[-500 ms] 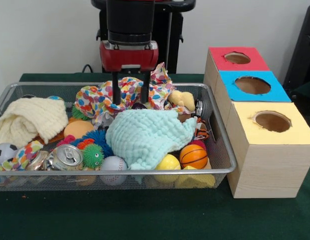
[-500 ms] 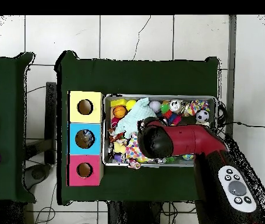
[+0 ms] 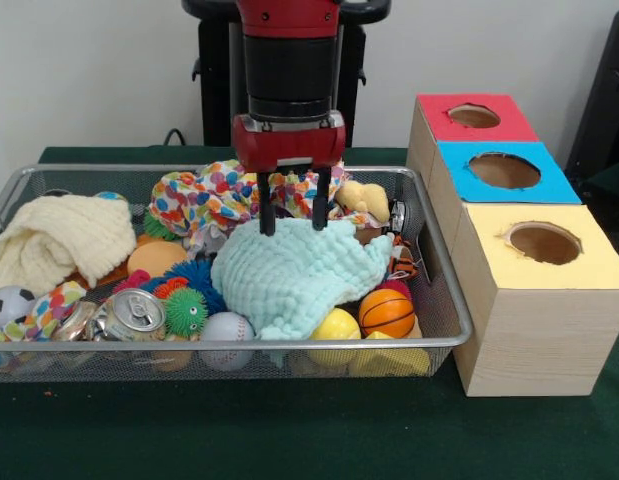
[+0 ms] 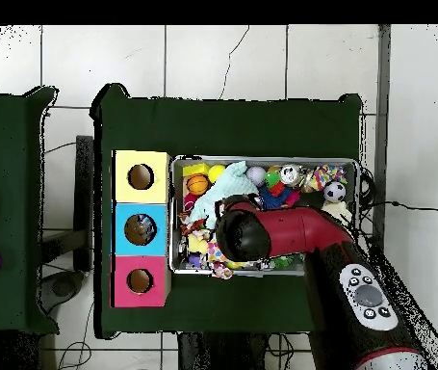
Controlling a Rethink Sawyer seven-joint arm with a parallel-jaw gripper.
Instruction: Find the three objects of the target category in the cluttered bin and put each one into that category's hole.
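Observation:
The wire mesh bin (image 3: 239, 343) is full of toys and cloths; it also shows in the overhead view (image 4: 261, 159). No clear plastic bottle shows; any are hidden under the clutter. My gripper (image 3: 292, 222) is open and empty. Its fingertips (image 3: 266, 226) hang at the far edge of a mint green cloth (image 3: 294, 272), in front of a polka-dot cloth (image 3: 201, 195). In the overhead view the red arm (image 4: 290, 226) covers the gripper. The blue-surround hole (image 3: 504, 170) is in the middle of the wooden box, right of the bin; it also shows in the overhead view (image 4: 141, 230).
A silver soda can (image 3: 135, 312), a cream cloth (image 3: 64, 238), a spiky green ball (image 3: 185, 311), a baseball (image 3: 226, 328), a yellow ball (image 3: 336, 325) and a small basketball (image 3: 386, 312) lie in the bin. The red hole (image 3: 474, 116) and yellow hole (image 3: 544, 243) flank the blue one.
My gripper has moved right in the front view and down, from over the polka-dot cloth to the mint cloth's far edge. It stays open.

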